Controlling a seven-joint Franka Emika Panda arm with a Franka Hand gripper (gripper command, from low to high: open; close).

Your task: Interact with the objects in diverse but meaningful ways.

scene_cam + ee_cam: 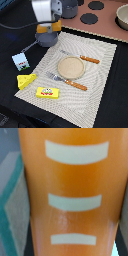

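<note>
Figure. The arm's fingers [49,26] hold the loaf [52,25] in the air directly over the pan [47,38], near the far corner of the placemat [102,75]. In the wrist view the loaf [70,193] fills nearly the whole picture, its orange crust crossed by three pale score marks; this closeness suggests the fingers are clamped on it, and the fingers themselves show at its two sides. The carry over the pan reads as part of a longer move: bread carried across above the pan and on past it.

The other items lie undisturbed and well apart from the arm. The carton [20,61] stands on the dark table [112,107] just off the placemat's edge, with the cheese [26,80] and box [48,92] nearer the viewer along that edge. A plate [71,67] sits at the placemat's centre, flanked by a knife [82,58] and fork [67,81], arranged as a place setting.

The pan's handle [29,47] points toward the carton, leaving the bowl free under the loaf.
</note>
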